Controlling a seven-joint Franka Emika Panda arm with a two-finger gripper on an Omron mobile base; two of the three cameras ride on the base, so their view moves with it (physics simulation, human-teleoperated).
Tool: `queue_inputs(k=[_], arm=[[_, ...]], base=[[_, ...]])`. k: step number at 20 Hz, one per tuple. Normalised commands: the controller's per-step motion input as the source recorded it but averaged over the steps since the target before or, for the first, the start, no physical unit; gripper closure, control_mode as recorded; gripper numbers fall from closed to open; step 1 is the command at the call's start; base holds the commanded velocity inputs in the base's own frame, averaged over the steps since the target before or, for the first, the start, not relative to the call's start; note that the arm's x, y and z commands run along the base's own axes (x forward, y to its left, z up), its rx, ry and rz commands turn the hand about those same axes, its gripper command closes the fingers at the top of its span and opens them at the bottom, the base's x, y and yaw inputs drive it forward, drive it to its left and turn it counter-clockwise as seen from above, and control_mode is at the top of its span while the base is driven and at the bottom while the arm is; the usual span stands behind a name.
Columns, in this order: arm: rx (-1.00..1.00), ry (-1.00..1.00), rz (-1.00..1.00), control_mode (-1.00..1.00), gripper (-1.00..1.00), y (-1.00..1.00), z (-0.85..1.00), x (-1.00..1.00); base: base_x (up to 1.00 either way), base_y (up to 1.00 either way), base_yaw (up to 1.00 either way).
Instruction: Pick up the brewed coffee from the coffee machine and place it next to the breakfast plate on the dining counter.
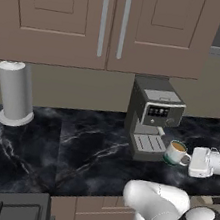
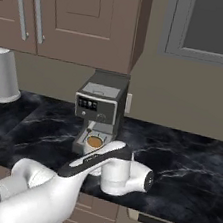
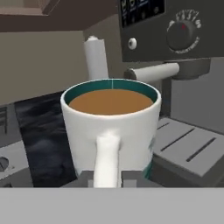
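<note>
Mug at the machine's right side

The brewed coffee [image 1: 177,152] is held in the air just off the coffee machine [image 1: 152,116] drip tray (handle facing the hand); the gripper [image 3: 107,177] grips that handle.

Both base views look forward and down at the bench [image 1: 75,147] from left and right, sharing the coffee machine [image 1: 153,116]. The hand view sits close, level with the mug [image 3: 111,127].
</note>
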Motion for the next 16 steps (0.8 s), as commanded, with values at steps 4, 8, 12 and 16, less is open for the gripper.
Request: queue_inputs(k=[4,8,12,16], arm=[[0.0,0.06,0.11,-1.0,1.0,-0.05,0.94,-0.83],[0.0,0.05,0.17,-1.0,1.0,0.18,0.89,-0.48],[0.0,0.02,0.18,-1.0,1.0,0.27,0.63,-0.2],[0.0,0.0,0.15,-1.0,1.0,0.07,0.45,-0.02]], base=[[0.0,0.0,0.0],[0.0,0.0,0.0],[0.0,0.0,0.0],[0.0,0.0,0.0]])
